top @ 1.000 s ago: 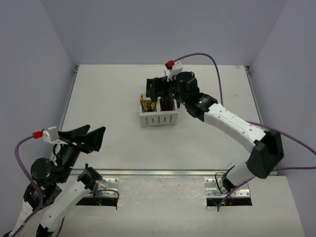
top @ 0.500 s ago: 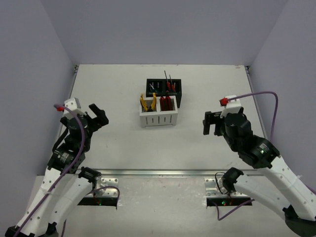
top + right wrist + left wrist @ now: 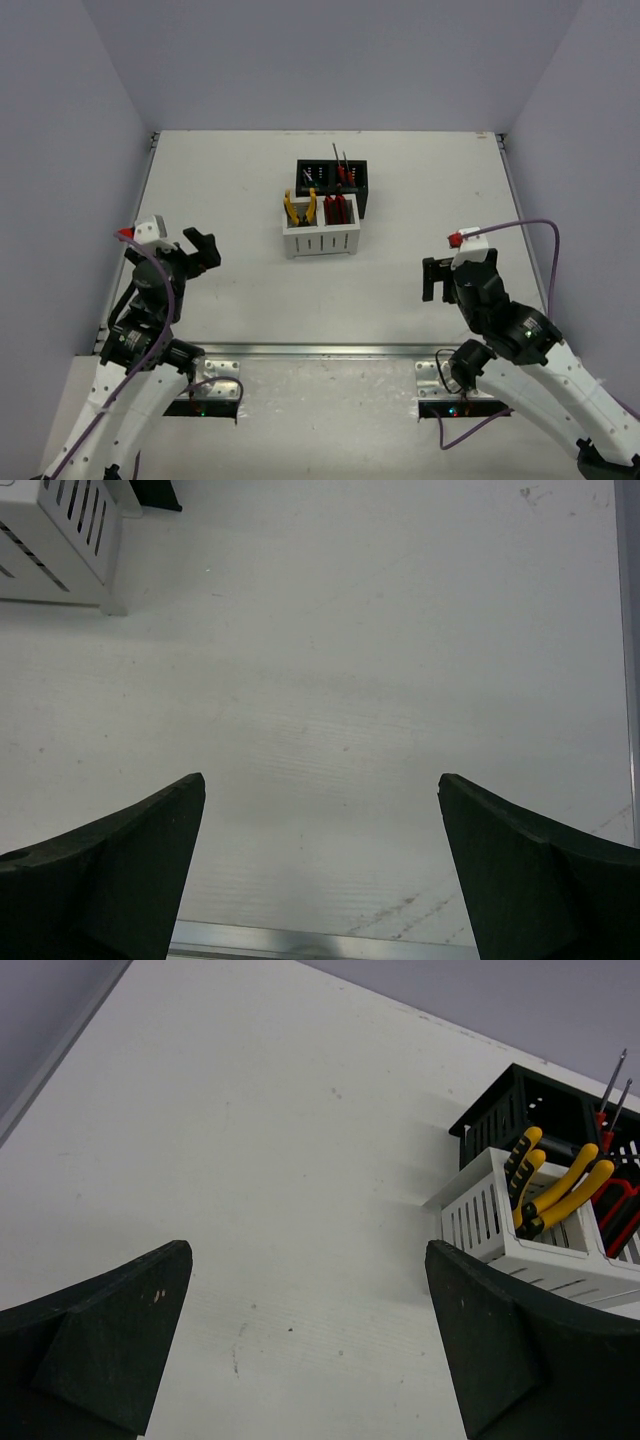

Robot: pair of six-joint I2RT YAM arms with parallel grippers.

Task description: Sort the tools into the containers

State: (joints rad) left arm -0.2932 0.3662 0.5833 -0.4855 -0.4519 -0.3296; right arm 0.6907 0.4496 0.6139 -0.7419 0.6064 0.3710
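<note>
The white slotted box (image 3: 320,240) stands mid-table with two yellow-and-black pliers (image 3: 299,208) in its left compartment and red-and-black utility knives (image 3: 336,208) in its right. Behind it the black box (image 3: 359,188) holds thin screwdrivers (image 3: 341,166). In the left wrist view the white box (image 3: 500,1230), pliers (image 3: 555,1192) and black box (image 3: 505,1110) show at the right. My left gripper (image 3: 195,250) is open and empty at the near left. My right gripper (image 3: 432,278) is open and empty at the near right. The right wrist view shows a corner of the white box (image 3: 60,550).
A metal rail (image 3: 320,350) runs along the table's near edge. Grey walls enclose the table on the left, back and right. Purple cables trail from both wrists.
My right arm has pulled back from the boxes to the near right and lowered a little. My left arm has swung down and settled at the near left. The tools stay in the boxes.
</note>
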